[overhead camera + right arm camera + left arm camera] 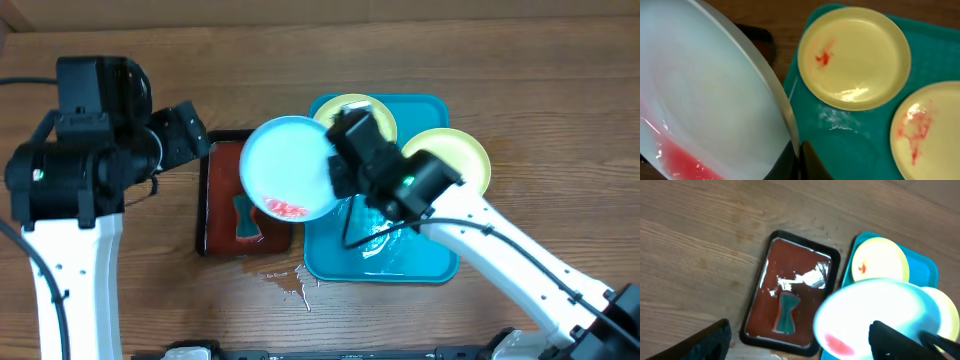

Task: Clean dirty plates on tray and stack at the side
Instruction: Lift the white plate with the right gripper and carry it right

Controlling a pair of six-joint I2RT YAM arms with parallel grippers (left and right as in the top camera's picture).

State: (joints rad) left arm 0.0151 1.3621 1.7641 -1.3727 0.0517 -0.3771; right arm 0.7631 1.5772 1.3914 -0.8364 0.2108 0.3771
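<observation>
My right gripper [338, 165] is shut on the rim of the light-blue plate [290, 165] and holds it tilted above the left edge of the teal tray [420, 265] and the black tray. Red liquid pools at the plate's lower edge [685, 162]. In the right wrist view the fingers [797, 157] pinch the rim. Two pale yellow-green plates lie on the teal tray, one at the back [855, 55] and one at the right [930, 130], both with red smears. My left gripper [800, 345] is open and empty, above the black tray.
A small black tray [790, 295] with reddish-brown liquid and a teal sponge-like piece [786, 312] lies left of the teal tray. Liquid is spilled on the wooden table [290, 285] in front of it. Water glistens on the teal tray's floor [837, 120].
</observation>
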